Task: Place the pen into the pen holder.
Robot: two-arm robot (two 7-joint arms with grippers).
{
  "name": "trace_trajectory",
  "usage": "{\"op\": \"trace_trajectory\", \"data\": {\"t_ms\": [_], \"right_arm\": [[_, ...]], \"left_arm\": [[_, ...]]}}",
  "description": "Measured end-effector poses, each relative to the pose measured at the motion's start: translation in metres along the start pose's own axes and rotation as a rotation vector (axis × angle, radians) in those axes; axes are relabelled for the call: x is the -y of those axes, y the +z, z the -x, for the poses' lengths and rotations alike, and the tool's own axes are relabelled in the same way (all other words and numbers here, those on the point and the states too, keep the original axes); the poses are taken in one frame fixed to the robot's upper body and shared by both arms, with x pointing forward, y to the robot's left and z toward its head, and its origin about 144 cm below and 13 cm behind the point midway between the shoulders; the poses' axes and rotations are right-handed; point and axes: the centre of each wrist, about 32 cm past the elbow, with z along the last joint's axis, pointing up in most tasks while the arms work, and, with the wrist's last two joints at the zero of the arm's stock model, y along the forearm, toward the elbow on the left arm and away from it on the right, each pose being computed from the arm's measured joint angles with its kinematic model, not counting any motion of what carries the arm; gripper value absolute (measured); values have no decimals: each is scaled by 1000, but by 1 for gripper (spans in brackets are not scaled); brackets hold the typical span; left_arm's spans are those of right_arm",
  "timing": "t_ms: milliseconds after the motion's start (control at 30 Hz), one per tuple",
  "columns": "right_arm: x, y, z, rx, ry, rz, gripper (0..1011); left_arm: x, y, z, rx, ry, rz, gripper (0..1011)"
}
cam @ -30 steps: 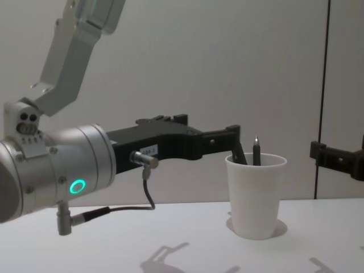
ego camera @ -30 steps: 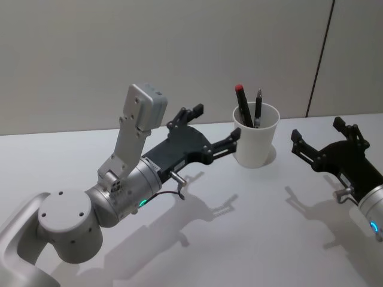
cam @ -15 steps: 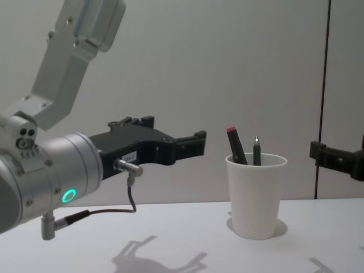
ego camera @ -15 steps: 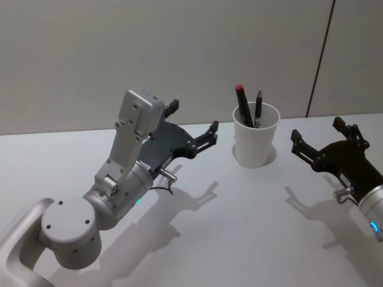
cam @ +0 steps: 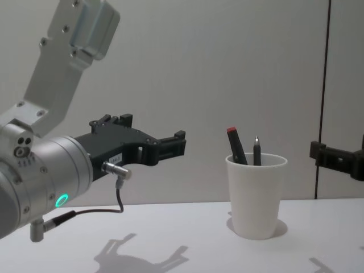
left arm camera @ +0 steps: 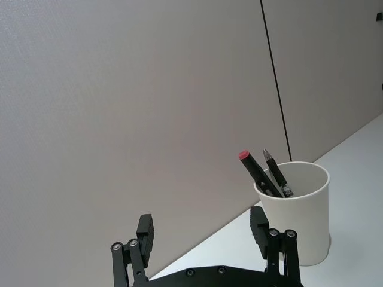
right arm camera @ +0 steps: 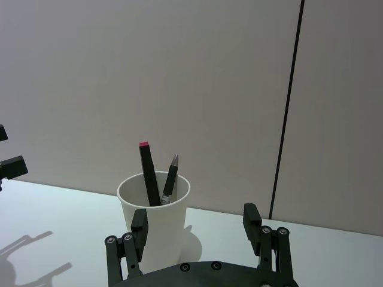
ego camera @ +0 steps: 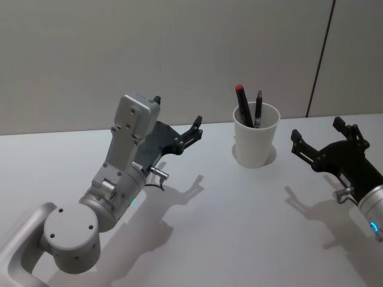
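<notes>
1. Pen holder (ego camera: pixel 256 136): a plain white paper cup, tapered toward the base with a rolled rim, is stood upright on the table (ego camera: pixel 239 221) near the back wall.
2. Pen (ego camera: pixel 243 106): a dark barrel with a red cap is leaned inside the cup, beside a second dark pen (ego camera: pixel 258 107) with a metallic tip.
3. Left gripper (ego camera: pixel 177 117): matte black, is held above the table, well apart from the cup on its left; its fingers are spread and nothing is grasped.
4. Right gripper (ego camera: pixel 324 136): matte black, is held right of the cup, fingers spread and empty.
5. Table: smooth, pale, shadowed by both arms.
</notes>
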Motion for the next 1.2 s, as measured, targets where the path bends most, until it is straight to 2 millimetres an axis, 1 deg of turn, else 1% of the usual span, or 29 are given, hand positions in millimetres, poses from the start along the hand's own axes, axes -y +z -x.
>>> {"op": "trace_trajectory", "data": {"t_ms": [1200], "right_arm": [[0, 0, 0, 0, 0, 0, 1001]], "left_arm": [[0, 0, 0, 1, 3, 0, 1001]]}}
